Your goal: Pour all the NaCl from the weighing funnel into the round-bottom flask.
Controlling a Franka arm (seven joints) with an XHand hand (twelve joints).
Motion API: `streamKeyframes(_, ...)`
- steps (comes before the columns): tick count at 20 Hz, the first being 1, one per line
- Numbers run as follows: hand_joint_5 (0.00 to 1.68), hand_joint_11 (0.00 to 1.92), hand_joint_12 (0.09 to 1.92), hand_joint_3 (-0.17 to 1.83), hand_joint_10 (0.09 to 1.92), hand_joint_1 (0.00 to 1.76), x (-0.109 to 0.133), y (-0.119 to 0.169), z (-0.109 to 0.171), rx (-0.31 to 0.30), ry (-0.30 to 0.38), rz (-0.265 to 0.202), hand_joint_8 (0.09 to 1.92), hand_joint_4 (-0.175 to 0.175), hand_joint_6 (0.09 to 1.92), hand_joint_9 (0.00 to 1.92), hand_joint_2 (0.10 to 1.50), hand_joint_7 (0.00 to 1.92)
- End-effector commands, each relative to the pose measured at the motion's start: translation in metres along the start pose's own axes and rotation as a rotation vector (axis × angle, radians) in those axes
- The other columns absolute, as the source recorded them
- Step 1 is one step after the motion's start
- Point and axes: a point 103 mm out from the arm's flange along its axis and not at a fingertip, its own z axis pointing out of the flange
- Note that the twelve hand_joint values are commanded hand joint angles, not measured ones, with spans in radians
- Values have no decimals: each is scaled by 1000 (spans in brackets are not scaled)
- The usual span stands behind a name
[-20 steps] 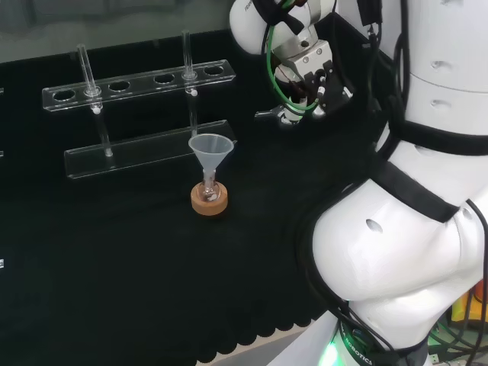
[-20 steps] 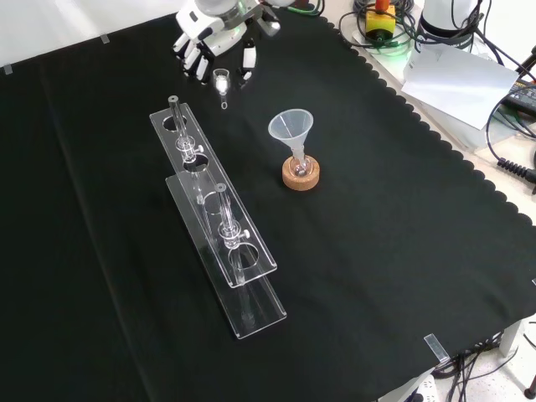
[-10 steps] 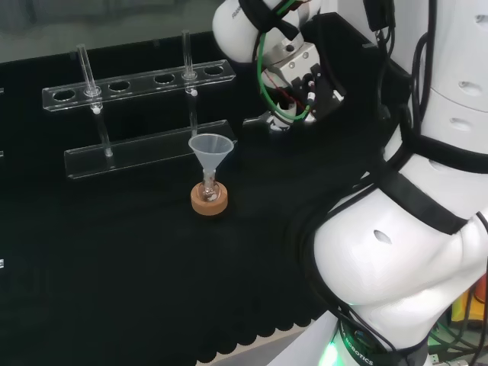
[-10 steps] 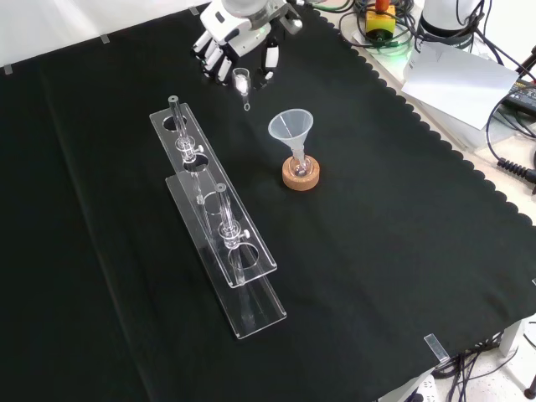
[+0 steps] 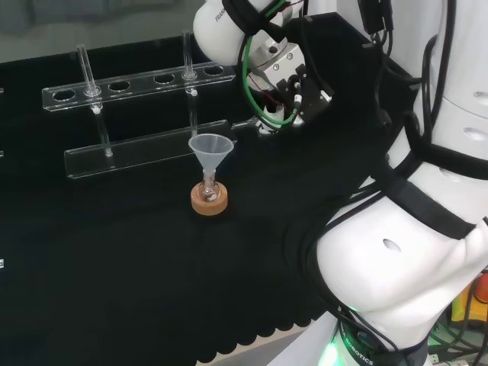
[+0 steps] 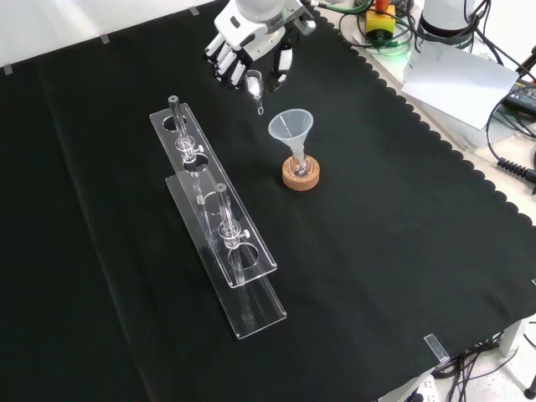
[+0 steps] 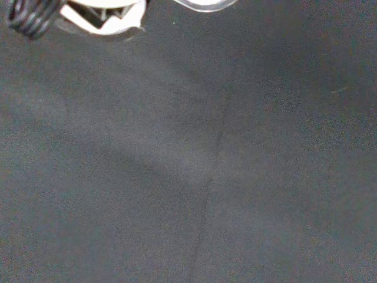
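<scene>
Where the front view looks down on the black-clothed surface point(image 6: 402, 251), the robot hand point(image 6: 251, 52) hangs above the cloth at the top of the picture, its fingers point(image 6: 228, 65) curled downward and closed around a small clear weighing funnel point(image 6: 255, 85). The funnel's narrow spout points down and slightly toward the viewer, clear of the cloth. Whether any powder lies in it cannot be told.

Just below and to the right of the held piece in that view stands a larger clear funnel point(image 6: 291, 130), seated upright in the neck of a small round-bottom flask point(image 6: 300, 164) that rests in a cork ring point(image 6: 301, 175). The weighing funnel is near this funnel's rim but not over it and not touching it.

In the head view the robot hand point(image 5: 286, 84) sits up and to the right of the funnel point(image 5: 211, 150) and cork ring point(image 5: 209, 202).

A clear two-tier tube rack point(image 6: 219, 226) lies to the left in the front view, carrying upright glass tubes point(image 6: 176, 117).

The wrist view shows cloth point(image 7: 206, 177) and a blurred white part of the robot hand point(image 7: 106, 17).
</scene>
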Motion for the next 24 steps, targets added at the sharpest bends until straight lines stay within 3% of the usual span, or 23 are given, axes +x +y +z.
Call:
streamKeyframes(1,1168,328,1323,733,528,1101,5,-19,-16,10,-40,19,636,175,892,696,662,495)
streamKeyframes(12,1167,328,1323,734,529,1101,5,-33,-24,0,-65,12,633,175,894,692,662,489)
streamKeyframes(24,1165,321,1321,736,529,1100,27,-51,-36,14,-105,-3,630,175,897,690,662,485)
